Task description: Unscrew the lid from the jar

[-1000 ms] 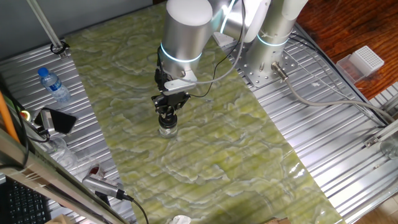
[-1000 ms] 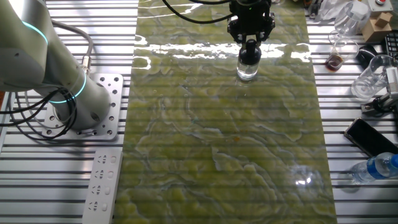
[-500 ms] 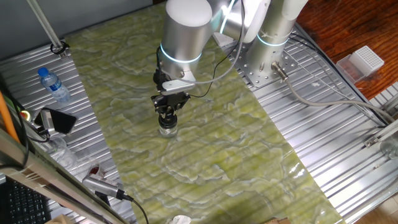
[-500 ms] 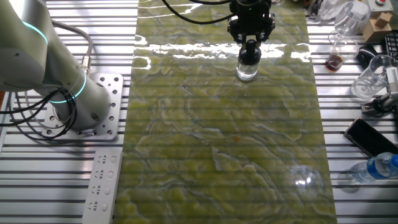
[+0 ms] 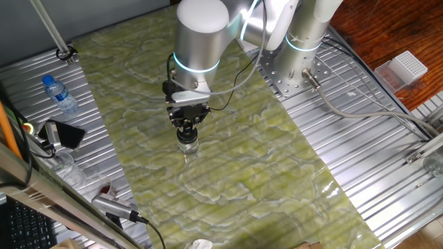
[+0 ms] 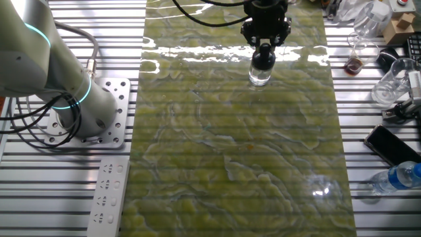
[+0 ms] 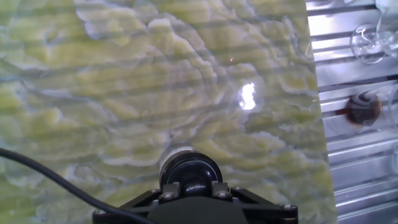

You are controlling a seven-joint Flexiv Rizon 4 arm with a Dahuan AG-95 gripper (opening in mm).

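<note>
the desk of ribbed metal carries a green marbled mat down its middle. the silver arm reaches down over the mat's far part, its end effector pointing straight down. the jar hangs upright above the mat directly beneath it. the end effector's fingers are closed in on the black lid on top of the jar, gripping it from both sides.

1 jar, 1 lid, 1 water bottle (blue cap), 1 phone.
</note>
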